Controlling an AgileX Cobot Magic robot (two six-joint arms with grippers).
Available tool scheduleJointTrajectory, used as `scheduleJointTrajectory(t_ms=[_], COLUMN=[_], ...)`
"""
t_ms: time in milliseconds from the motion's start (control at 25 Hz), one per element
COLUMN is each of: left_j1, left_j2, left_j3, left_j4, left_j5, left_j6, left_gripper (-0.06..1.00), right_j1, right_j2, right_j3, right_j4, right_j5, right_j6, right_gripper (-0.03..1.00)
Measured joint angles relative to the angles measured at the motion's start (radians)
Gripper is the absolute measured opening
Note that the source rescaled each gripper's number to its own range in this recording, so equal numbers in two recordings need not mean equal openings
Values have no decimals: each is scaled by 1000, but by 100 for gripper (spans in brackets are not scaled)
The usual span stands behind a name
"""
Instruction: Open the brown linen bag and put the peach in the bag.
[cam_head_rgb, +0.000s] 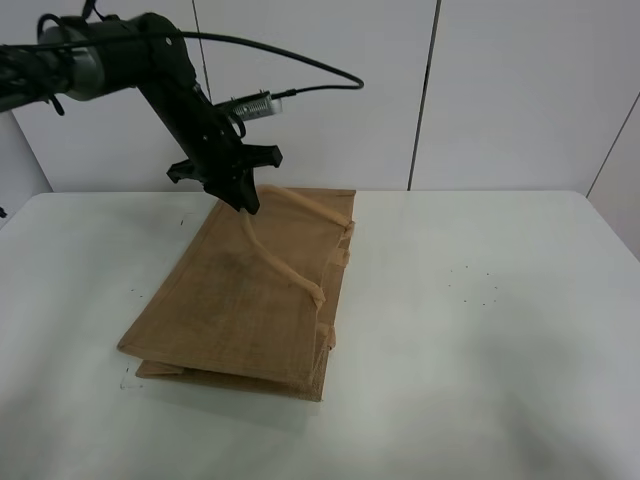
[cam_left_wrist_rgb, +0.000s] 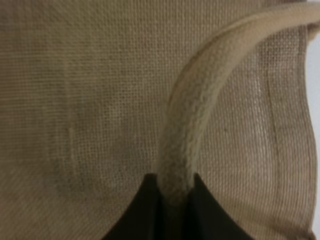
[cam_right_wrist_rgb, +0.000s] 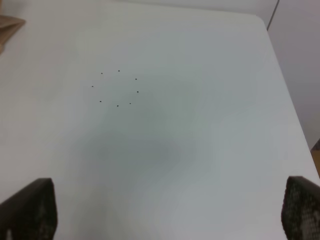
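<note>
**Ana:** Bag (cam_head_rgb: 240, 300) first, since that is what the step turns on. It lies flat on the white table (cam_head_rgb: 480, 380), left of centre in the high view, its mouth toward the right of the frame. The left claw (cam_head_rgb: 245, 200) is closed on one beige handle (cam_head_rgb: 280, 262).

**Ben:** Is the grip secure?

**Ana:** The left wrist view suggests so: the handle (cam_left_wrist_rgb: 187, 130) runs straight down between the two dark fingers (cam_left_wrist_rgb: 142, 210), pinched with no gap showing. The cloth behind it looks slack.

**Ben:** So how should the lift go?

**Ana:** I would raise the handle slowly and a little away from the bag's body, so only the upper panel peels up and the mouth gapes. A fast pull would likely drag the whole bag across the table, because nothing pins the lower panel.

**Ben:** And the right claw (cam_right_wrist_rgb: 170, 220)?

**Ana:** Spread wide and holding nothing; in its wrist view the fingertips sit at the two lower corners, over bare table with a ring of small dots (cam_right_wrist_rgb: 117, 89). It is outside the high view.

**Ben:** The peach?

**Ana:** Not visible in any view, so I cannot say where it is. The right arm will need to find it while the left holds the mouth open.
</note>
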Motion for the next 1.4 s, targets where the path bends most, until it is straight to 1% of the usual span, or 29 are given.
scheduleJointTrajectory(t_ms=[120, 200, 240, 400, 440, 520, 600, 720, 800, 920, 1000, 1080, 1160, 1280, 1320, 1400], left_j1=[-24, -32, -34, -37, -37, -37, -37, -37, -37, -37, -37, -37, -36, -14, 2, 38], left_j2=[37, 54, 60, 75, 75, 75, 75, 75, 73, 50, 24, -10, -32, -38, -38, -38], left_j3=[1, 2, 2, 2, 2, 2, 2, -8, -42, -115, -160, -180, -183, -184, -184, -184], left_j4=[0, -4, -5, -7, -6, -6, -7, -23, -37, -38, -23, 37, 137, 259, 287, 319], left_j5=[-14, -35, -42, -48, -49, -50, -48, -17, 22, 63, 76, 77, 77, 77, 77, 77], left_j6=[3, 13, 17, 24, 24, 24, 24, 24, 27, 27, 28, 23, -10, -57, -65, -75], left_gripper=[3, 11, 19, 62, 71, 79, 82, 84, 84, 84, 84, 84, 84, 84, 84, 84], right_j1=[0, 0, 0, 0, 0, 0, 0, 0, 0, 0, 0, 0, 0, 0, 0, 0], right_j2=[0, 0, 0, 0, 0, 0, 0, 0, 0, 0, 0, 0, 0, 0, 0, 0], right_j3=[0, 0, 0, 0, 0, 0, 0, 0, 0, 0, 0, 0, 0, 0, 0, 0], right_j4=[0, 0, 0, 0, 0, 0, 0, 0, 0, 0, 0, 0, 0, 0, 0, 0], right_j5=[0, 0, 0, 0, 0, 0, 0, 0, 0, 0, 0, 0, 0, 0, 0, 0], right_j6=[0, 0, 0, 0, 0, 0, 0, 0, 0, 0, 0, 0, 0, 0, 0, 0], right_gripper=[100, 100, 100, 100, 100, 100, 100, 100, 100, 100, 100, 100, 100, 100, 100, 100])
